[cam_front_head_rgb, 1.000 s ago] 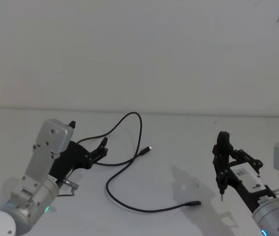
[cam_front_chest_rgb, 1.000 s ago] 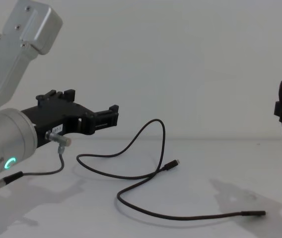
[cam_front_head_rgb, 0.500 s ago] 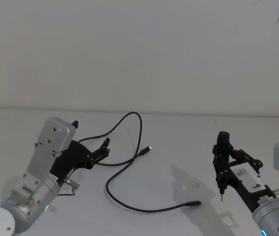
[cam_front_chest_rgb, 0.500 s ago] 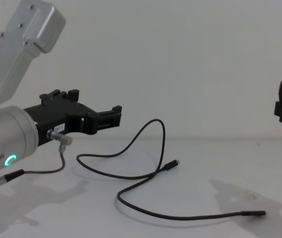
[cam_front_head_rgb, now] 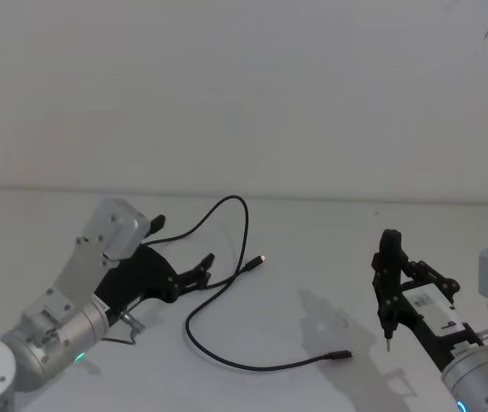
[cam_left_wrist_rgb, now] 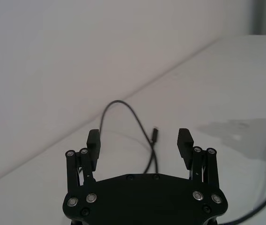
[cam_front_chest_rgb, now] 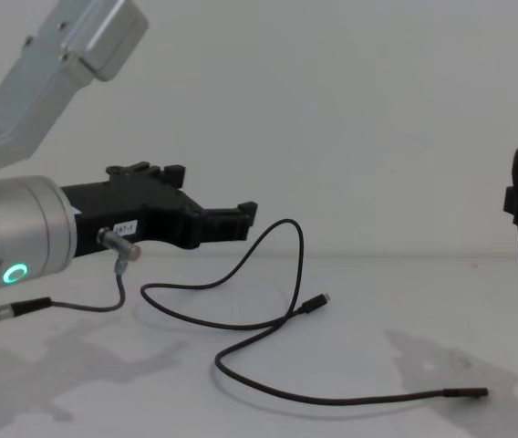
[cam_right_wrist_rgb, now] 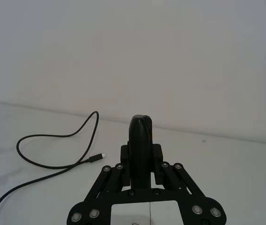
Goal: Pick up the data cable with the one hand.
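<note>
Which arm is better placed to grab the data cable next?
Left. The left gripper is open, and in its wrist view the data cable loops just ahead between its fingers. The right gripper is shut and stands apart from the cable, off to the right.

L hand [cam_left_wrist_rgb: 139,140] has slid fwd & rightward, closer in over the data cable [cam_front_head_rgb: 186,324] loop

Most likely a robotics lab or test cell: a bare white table [cam_front_head_rgb: 313,249] against a plain white wall [cam_front_head_rgb: 244,86], two machine arms over it, the left end effector [cam_left_wrist_rgb: 139,140] on a silver housing with a green status ring [cam_front_chest_rgb: 15,272], the right end effector [cam_right_wrist_rgb: 141,131] opposite.
</note>
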